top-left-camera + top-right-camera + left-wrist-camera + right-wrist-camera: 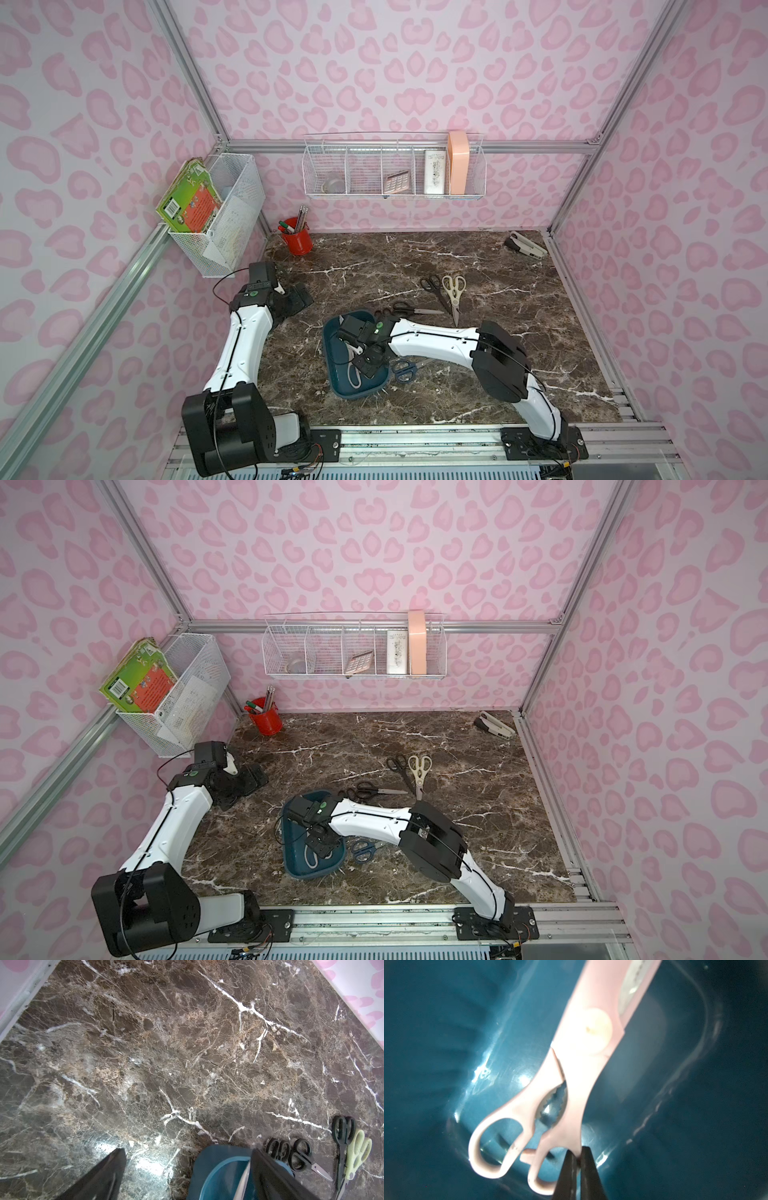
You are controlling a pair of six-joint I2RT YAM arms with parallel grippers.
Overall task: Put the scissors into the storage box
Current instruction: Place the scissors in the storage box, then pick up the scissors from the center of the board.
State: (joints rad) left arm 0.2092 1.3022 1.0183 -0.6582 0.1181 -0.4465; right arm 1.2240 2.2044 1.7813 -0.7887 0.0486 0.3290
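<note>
The storage box (338, 384) (299, 866) is a dark teal tray near the table's front middle. My right gripper (579, 1157) (365, 359) hangs over its inside, shut on one handle loop of the pale pink-handled scissors (583, 1047) (354, 376), which lie along the box. My left gripper (187, 1151) (301, 301) stands open and holds nothing, at the table's left, facing the box's far end (216, 1159). On the table lie blue-handled scissors (403, 370) right of the box, black-handled pairs (409, 309) (432, 286) and cream shears (454, 291) behind it.
A red pencil cup (297, 241) stands at the back left corner and a grey-white stapler (525, 245) at the back right. White wire baskets (392, 170) (224, 212) hang on the walls above the table.
</note>
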